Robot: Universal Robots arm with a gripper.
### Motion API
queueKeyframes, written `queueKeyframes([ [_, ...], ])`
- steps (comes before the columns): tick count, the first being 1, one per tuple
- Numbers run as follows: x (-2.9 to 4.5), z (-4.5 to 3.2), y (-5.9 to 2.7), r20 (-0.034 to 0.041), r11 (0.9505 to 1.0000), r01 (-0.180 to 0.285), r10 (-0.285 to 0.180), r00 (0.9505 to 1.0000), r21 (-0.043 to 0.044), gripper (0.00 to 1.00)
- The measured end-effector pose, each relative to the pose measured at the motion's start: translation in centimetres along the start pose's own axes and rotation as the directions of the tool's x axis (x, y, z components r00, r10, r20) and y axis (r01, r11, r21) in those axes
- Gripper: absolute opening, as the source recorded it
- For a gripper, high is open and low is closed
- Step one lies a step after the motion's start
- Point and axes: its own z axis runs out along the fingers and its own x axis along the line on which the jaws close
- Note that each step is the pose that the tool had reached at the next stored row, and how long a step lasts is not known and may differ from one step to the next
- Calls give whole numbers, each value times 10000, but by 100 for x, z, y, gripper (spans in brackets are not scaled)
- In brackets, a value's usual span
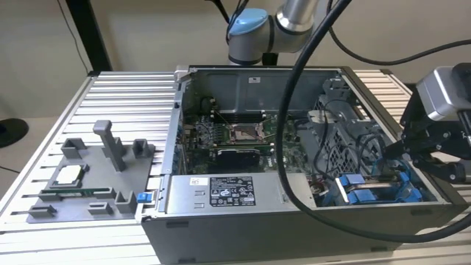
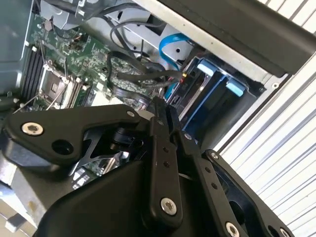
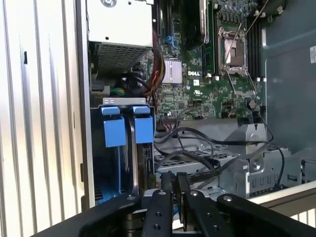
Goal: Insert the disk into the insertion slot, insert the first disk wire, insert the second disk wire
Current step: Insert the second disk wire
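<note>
One arm, exterior view: the arm (image 1: 283,22) reaches over the far edge of the slatted surface (image 1: 125,94) and a thick black cable (image 1: 294,110) loops down across the open computer case (image 1: 294,226).
Surroundings, exterior view: a grey fixture tray (image 1: 81,193) lies by the surface's near corner on the exterior view's left; a labelled power-supply box (image 1: 228,193) fills the case's near side, with the motherboard (image 1: 235,138) behind it.
Slot, exterior view: the insertion slot (image 1: 397,190), with blue rails, sits in the case's near corner on the exterior view's right.
Disk, exterior view: the disk (image 1: 353,181) stands in that slot, its blue carrier end showing.
Fingers, exterior view: the fingers (image 1: 405,146) hang just above the slot, over the case's right wall.

Fingers, second wrist view: the fingers (image 2: 159,118) are drawn close together, tips among a tangle of black wires (image 2: 133,81).
Slot, second wrist view: the insertion slot (image 2: 224,94) lies just beyond the fingertips, beside a light blue cable (image 2: 170,49).

Fingers, first wrist view: the fingers (image 3: 167,185) stand with a thin gap between them.
Disk, first wrist view: the disk (image 3: 143,129) sits on edge in the insertion slot (image 3: 113,101), near the fingers and off to one side.
Obstacles, first wrist view: black wires (image 3: 197,136) cross between the fingers and the motherboard (image 3: 207,84).
</note>
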Motion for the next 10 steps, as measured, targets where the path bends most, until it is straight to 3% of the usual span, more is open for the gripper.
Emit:
queueKeyframes([
  [6, 9, 2, 157, 5, 10000, -49, 49, 10000, 46, 0],
  [10, 16, 6, 237, 13, 9999, -15, 15, 10000, 141, 0],
])
